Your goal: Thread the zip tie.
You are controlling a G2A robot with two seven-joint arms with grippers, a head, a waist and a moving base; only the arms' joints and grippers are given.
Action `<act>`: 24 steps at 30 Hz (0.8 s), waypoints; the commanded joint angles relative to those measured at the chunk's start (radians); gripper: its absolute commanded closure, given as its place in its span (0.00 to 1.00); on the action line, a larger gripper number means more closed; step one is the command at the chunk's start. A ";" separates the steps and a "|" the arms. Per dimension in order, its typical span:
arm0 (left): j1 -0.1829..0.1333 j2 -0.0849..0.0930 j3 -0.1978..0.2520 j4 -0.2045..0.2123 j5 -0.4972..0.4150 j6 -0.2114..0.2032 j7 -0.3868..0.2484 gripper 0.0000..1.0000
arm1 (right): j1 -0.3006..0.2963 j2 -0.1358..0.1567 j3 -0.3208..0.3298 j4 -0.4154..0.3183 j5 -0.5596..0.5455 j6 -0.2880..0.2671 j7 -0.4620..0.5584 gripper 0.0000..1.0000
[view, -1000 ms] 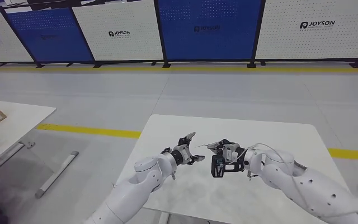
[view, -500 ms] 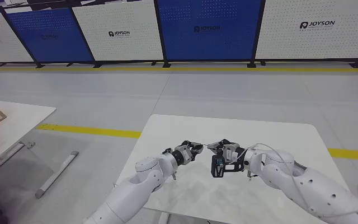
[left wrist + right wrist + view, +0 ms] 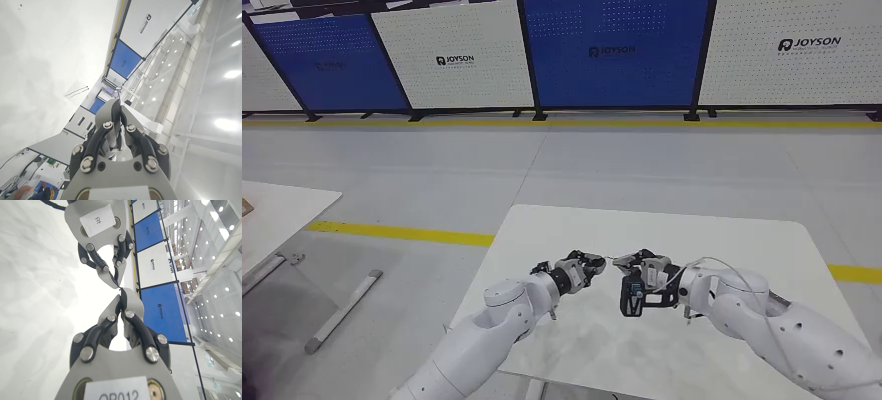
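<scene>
A thin black zip tie [image 3: 118,95] sticks out past the tips of my left gripper [image 3: 119,106], which is shut on it. In the right wrist view my right gripper [image 3: 122,292] is shut too, and a short black bit of the zip tie [image 3: 120,288] shows between its tips and those of the left gripper [image 3: 116,284], tip to tip. From above, the left gripper [image 3: 591,266] and the right gripper [image 3: 626,268] meet over the middle of the white table [image 3: 722,240], with the zip tie [image 3: 613,260] spanning the small gap.
Two spare black zip ties [image 3: 77,92] lie on the table away from the grippers. The table's front edge runs below both arms, and bare white surface stretches to the far and right sides.
One second ago the left gripper was open beside the tie held by the right gripper. It has since shut on the tie and edged closer to the right gripper.
</scene>
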 commanded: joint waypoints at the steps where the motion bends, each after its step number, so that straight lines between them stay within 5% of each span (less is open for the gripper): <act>1: 0.000 0.001 0.002 0.003 0.046 -0.003 0.002 1.00 | -0.013 0.006 0.021 0.004 -0.003 0.000 0.013 0.00; 5: 0.009 0.004 0.015 0.014 0.184 -0.042 -0.011 1.00 | -0.073 0.033 0.085 0.013 0.060 0.014 0.027 0.00; 12: 0.057 0.007 0.057 0.003 0.436 -0.165 -0.021 1.00 | -0.152 0.058 0.137 0.017 0.307 -0.072 0.165 0.00; 24: 0.062 0.006 0.059 0.001 0.476 -0.195 -0.013 1.00 | -0.164 0.057 0.139 0.025 0.337 -0.072 0.161 0.00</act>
